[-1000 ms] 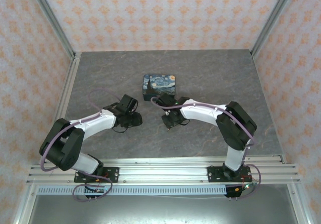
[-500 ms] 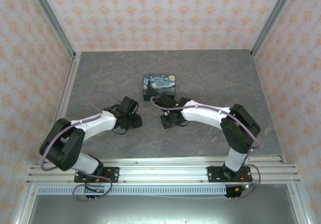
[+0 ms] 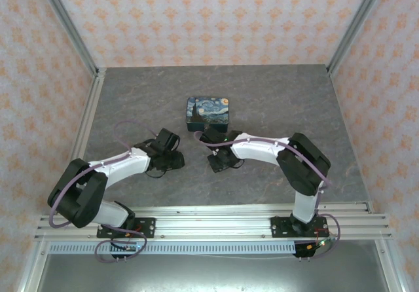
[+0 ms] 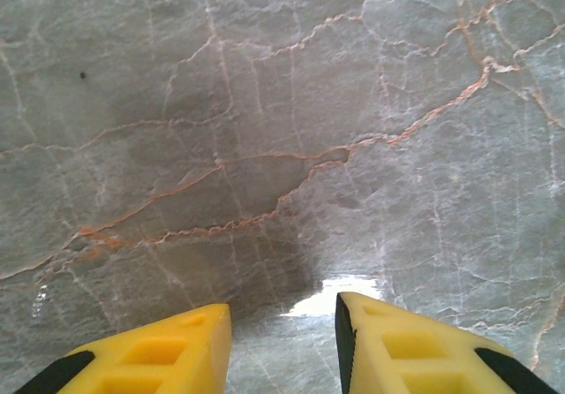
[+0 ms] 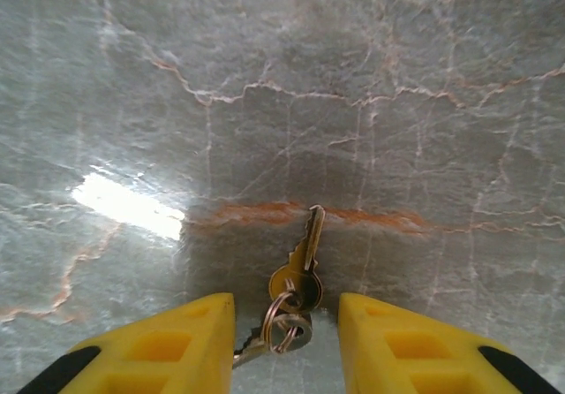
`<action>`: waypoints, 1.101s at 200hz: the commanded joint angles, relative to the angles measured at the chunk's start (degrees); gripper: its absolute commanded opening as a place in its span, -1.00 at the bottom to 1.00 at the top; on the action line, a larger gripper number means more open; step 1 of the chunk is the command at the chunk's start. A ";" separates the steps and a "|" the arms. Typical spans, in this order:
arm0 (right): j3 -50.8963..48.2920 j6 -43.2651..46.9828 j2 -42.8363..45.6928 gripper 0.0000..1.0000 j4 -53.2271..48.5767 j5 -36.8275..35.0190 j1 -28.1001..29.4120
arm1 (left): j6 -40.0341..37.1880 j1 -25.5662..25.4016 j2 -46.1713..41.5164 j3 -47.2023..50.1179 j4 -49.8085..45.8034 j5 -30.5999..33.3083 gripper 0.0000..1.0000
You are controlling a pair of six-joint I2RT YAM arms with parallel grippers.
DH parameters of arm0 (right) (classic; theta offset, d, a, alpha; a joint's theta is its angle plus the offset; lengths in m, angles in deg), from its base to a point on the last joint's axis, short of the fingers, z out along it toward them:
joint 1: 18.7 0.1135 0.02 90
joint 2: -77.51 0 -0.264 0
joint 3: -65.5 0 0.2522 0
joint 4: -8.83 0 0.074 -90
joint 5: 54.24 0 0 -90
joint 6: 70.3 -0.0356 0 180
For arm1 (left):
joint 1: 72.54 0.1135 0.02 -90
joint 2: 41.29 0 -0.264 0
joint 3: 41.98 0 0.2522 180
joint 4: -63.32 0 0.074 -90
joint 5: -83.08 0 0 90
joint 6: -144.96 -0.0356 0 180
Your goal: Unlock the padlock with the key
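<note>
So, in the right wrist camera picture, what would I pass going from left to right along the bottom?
A yellow finger → the key with its ring → the other yellow finger.

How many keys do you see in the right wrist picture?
1 clear: the key lies flat on the table between the right gripper's open fingers. A metal piece on its ring, beside one finger, may be a second key, partly hidden.
</note>
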 commanded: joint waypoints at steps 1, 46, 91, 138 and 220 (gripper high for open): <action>-0.25 0.37 -0.82 -0.28 -0.71 0.03 0.08 | 0.92 -0.49 -1.28 0.67 -0.49 2.29 -0.26; -0.26 1.01 -2.54 -0.38 -1.54 -0.16 0.08 | 0.87 -0.52 -0.86 0.45 -0.33 2.30 -0.26; 0.30 2.48 -3.31 -0.58 -4.14 0.16 0.01 | 0.78 -0.54 -0.97 0.50 -0.46 2.51 -0.26; 0.84 6.07 -2.65 -0.79 -6.52 -1.39 0.06 | 0.98 -0.59 -1.29 0.89 0.20 2.00 -0.26; 1.77 11.18 -0.30 -1.00 -5.55 -3.47 0.04 | 1.15 -0.52 -5.93 2.00 0.29 1.62 -0.27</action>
